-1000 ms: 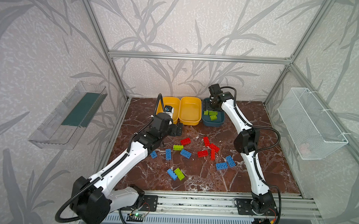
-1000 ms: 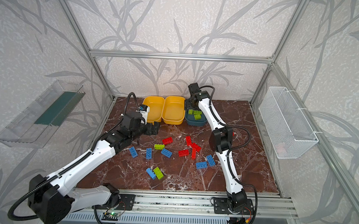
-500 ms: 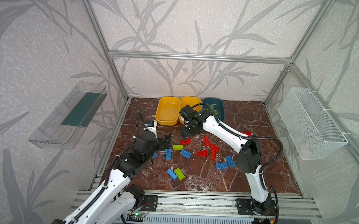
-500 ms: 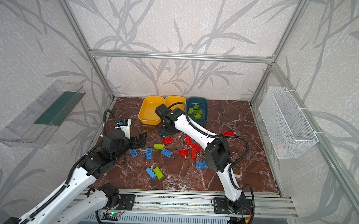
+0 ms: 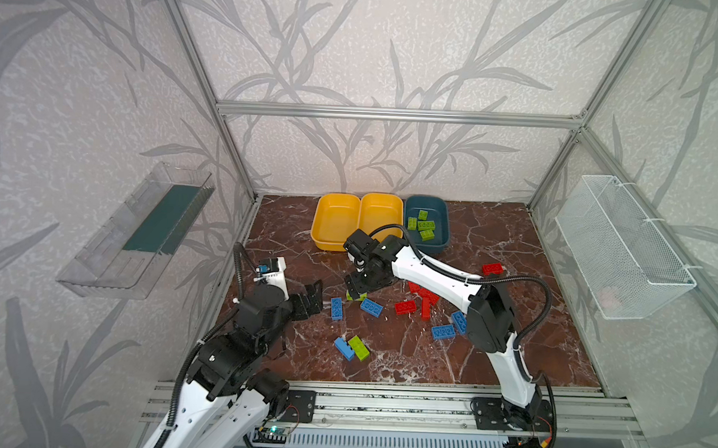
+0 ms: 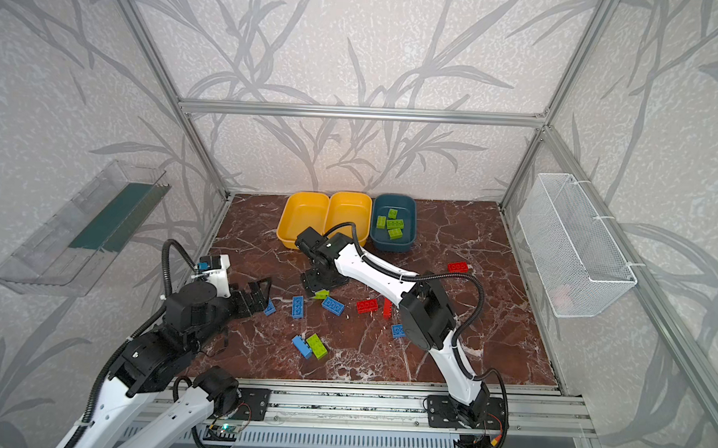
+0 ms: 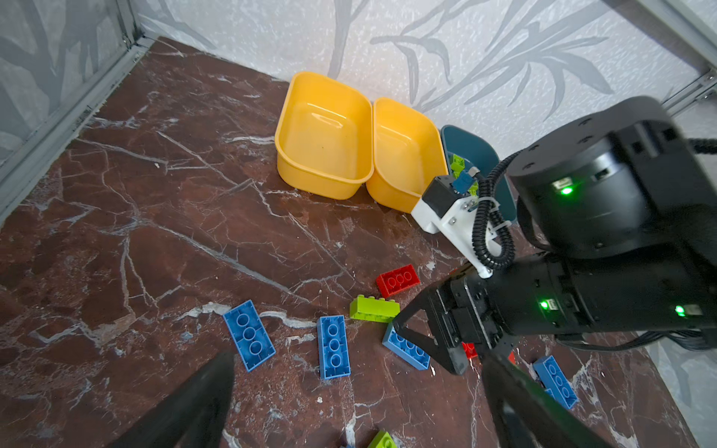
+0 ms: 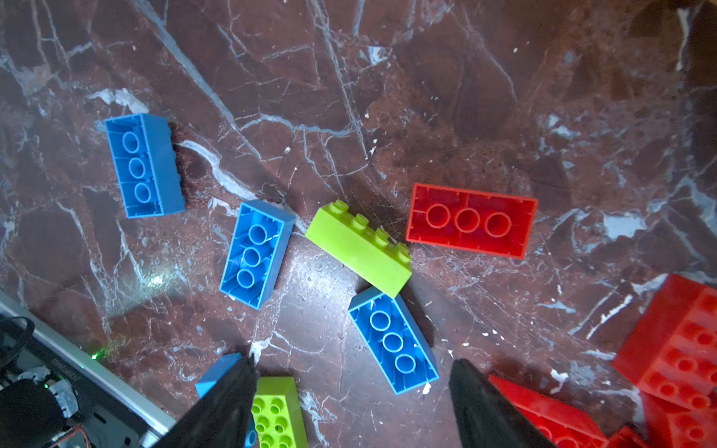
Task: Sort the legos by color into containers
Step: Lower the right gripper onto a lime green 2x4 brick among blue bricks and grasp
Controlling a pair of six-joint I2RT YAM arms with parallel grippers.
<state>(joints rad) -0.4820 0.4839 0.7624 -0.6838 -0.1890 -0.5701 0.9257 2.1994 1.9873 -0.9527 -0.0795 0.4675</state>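
Two yellow containers (image 5: 334, 220) (image 5: 382, 212) and a teal one (image 5: 440, 237) stand at the back; four lime legos (image 5: 426, 224) lie in the teal one. Blue, red and lime legos are scattered mid-floor in both top views. My right gripper (image 5: 361, 286) hangs open just over a lime brick (image 8: 359, 248) lying on its side, with a blue brick (image 8: 392, 341) under its spread fingers (image 8: 229, 403). My left gripper (image 5: 310, 300) stands open at the left, holding nothing, near a blue brick (image 7: 248, 335).
A clear plastic tray (image 5: 136, 232) hangs on the left wall and a white wire basket (image 5: 622, 253) on the right wall. A red brick (image 5: 492, 269) lies apart at the right. An aluminium rail (image 5: 383, 401) runs along the front edge.
My right arm has swung from above the teal container down to the bricks mid-floor. My left arm has drawn back from the yellow containers toward the front left.
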